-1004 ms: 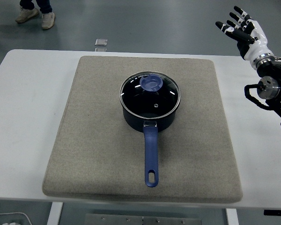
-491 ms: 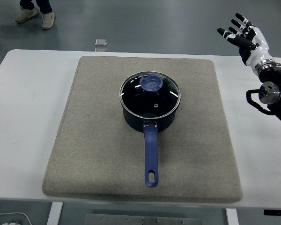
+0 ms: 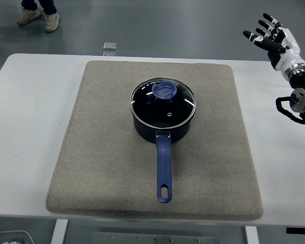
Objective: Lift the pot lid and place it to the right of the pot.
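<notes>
Robot hand: my right robot hand [image 3: 275, 39] was raised at the far right edge of the view, fingers spread wide and holding nothing. It hung over the table's far right corner, well apart from the pot.
Left arm: I could not see it anywhere in the view.
Pot lid: the glass pot lid [image 3: 162, 102] sat flat and closed on the pot, its blue knob [image 3: 164, 91] lying toward the far side of the lid.
Pot: the dark blue pot [image 3: 162, 128] stood about mid-mat, its long blue handle [image 3: 163, 170] pointing back toward my near edge.
Mat: the grey mat [image 3: 91, 152] covered most of the table [image 3: 25, 127], with bare mat showing to the right of the pot.
Step in hand: by my reading, nothing of the task was done yet; I was at the approach, before any grasp.
Next move: I judged I needed to bring the right robot hand inward and down over the knob, close the fingers round it, then lift straight up so the pot stayed put.
Drop spot: the bare mat just right of the pot looked the sensible place.
</notes>
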Robot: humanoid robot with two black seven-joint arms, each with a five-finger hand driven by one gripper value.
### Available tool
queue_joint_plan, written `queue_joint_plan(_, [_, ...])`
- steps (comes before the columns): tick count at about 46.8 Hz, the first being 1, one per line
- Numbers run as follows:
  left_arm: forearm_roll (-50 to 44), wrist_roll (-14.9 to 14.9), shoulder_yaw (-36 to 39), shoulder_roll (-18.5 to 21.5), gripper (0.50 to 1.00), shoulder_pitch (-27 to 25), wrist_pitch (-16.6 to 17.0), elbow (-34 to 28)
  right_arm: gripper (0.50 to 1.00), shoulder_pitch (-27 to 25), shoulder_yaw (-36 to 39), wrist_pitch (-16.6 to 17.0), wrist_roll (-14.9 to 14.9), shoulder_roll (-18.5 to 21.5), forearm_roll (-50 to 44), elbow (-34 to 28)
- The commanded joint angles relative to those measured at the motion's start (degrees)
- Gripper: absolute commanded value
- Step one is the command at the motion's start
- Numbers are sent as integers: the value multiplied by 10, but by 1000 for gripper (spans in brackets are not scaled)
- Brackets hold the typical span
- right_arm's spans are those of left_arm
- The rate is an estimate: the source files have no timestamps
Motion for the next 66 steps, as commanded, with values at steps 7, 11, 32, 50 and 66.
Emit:
queue_joint_plan(7, [0,0,0,0,1000,0,0,0,948,3,-1,30,2,-29,-93,-8])
queue_joint_plan(11, [0,0,0,0,1000,0,0,0,948,3,0,60,18,-36,-139,-8])
queue_joint_plan(32, [0,0,0,0,1000,0,0,0,946,83,2,220,93,-80,-307,-2])
queue_joint_plan(50, [0,0,-1,0,1000,0,0,0,940,144,3,218,93,-119,-581,117])
queue_joint_plan(66, [0,0,-1,0,1000,0,0,0,940,165,4,165,93,-129,-682,181])
